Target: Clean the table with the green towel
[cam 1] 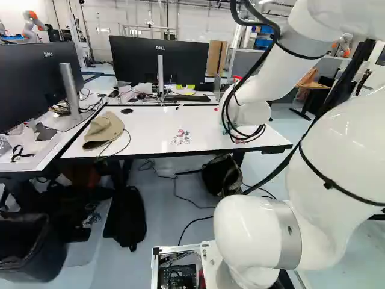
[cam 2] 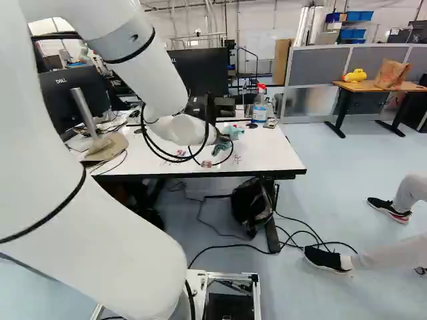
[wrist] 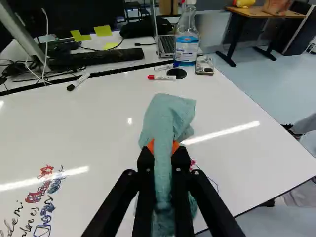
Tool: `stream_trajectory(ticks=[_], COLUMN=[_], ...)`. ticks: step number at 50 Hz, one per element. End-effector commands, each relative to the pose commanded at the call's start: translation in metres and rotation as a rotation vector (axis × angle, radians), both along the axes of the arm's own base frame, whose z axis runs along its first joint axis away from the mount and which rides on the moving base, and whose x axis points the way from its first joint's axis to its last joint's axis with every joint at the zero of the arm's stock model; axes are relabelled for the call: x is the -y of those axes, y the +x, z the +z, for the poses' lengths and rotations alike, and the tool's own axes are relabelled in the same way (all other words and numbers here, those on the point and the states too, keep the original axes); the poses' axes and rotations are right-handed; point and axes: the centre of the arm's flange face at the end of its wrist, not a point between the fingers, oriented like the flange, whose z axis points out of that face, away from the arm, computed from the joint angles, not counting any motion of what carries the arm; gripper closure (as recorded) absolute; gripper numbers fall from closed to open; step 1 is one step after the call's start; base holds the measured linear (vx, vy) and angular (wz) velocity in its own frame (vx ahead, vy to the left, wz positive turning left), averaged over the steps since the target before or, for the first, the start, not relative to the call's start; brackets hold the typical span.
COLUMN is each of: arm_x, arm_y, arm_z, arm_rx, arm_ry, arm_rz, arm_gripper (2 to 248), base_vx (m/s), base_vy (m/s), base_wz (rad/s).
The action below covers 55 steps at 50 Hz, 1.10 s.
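Observation:
In the right base view my gripper (cam 2: pixel 220 135) is low over the right part of the white table (cam 2: pixel 272 150), partly hidden by the arm. Green cloth (cam 2: pixel 233 131) shows around it. The wrist view shows the gripper (wrist: pixel 163 148) shut on the green towel (wrist: pixel 169 116), pinched between the orange pads, with folds spreading ahead of the fingertips and more cloth hanging between and below the fingers. Red and blue scribbles and writing (wrist: pixel 45 190) lie on the table to one side. Beside the fingers, small red marks (wrist: pixel 192 163) peek out, partly covered by towel and gripper.
A spray bottle (wrist: pixel 187 37), a red-capped marker (wrist: pixel 162 77), another marker (wrist: pixel 78 81) and a small clear box (wrist: pixel 204 65) are near the table's far edge. A hat (cam 1: pixel 103 130) lies at its left, monitors (cam 1: pixel 157 60) behind. A person's legs show right of the table.

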Motion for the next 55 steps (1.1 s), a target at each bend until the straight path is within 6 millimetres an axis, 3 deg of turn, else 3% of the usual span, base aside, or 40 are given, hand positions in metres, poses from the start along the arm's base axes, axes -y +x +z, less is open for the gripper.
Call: stream_trajectory(ticks=[18,55], arm_x=[0.021,0.019], arm_y=[0.001,-0.005], arm_z=[0.000,-0.009], arm_rx=[-0.001,-0.121], arm_ry=[0.000,0.037], arm_rz=[-0.050,-0.049], arm_gripper=[208,208], base_vx=[0.000,0.000], base_vy=[0.000,0.000], base_wz=[0.000,0.000])
